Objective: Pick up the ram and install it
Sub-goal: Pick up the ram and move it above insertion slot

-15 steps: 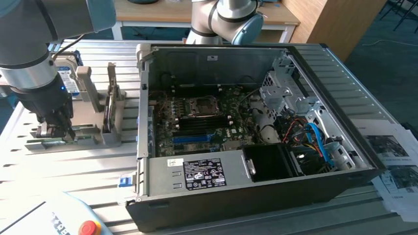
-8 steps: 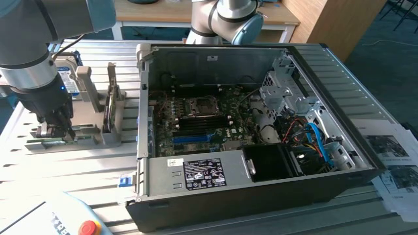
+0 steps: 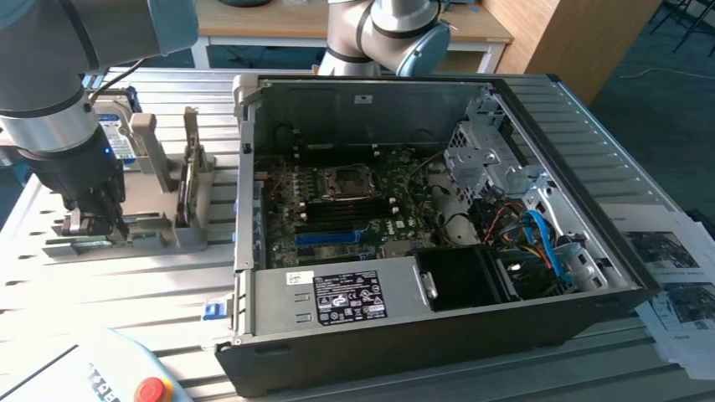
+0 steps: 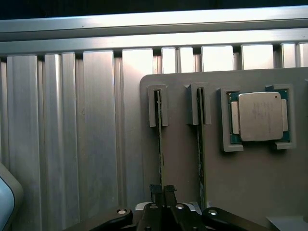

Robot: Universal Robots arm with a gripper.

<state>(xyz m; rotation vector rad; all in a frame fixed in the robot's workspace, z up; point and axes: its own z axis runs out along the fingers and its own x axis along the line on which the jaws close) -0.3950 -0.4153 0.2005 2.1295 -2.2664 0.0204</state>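
Ribbed aluminium, pale and shiny, makes up the slatted table (image 3: 134, 293) in the exterior view. On it sits a big open computer case of black plastic and bare steel (image 3: 447, 343), with a green motherboard (image 3: 335, 209) lying flat inside among loose cables. To the exterior view's left the grey-and-silver robot arm (image 3: 56, 92) reaches down, and its dark gripper (image 3: 99, 224) is low at a matt grey plastic holder (image 3: 167, 237). From here the arm hides much of that holder, and I can't make out what sits between the fingertips. Behind the arm a silver hard drive with a blue-white label (image 3: 112, 126) peeks out, half covered. A red button (image 3: 151, 389) is cut off at the lower edge.

The wrist view settles it. There the grey holder is a flat plate with rounded corners, and a thin, long ram stick (image 4: 160, 139) stands on edge in a narrow slot, showing only its dark rim. The black fingers (image 4: 156, 190) press in on that rim from both sides, pinching it. Just beside it a second thin stick (image 4: 200, 144) stands in its own slot, untouched. Further along, a square processor with a dull metal lid (image 4: 260, 116) lies in a pocket.
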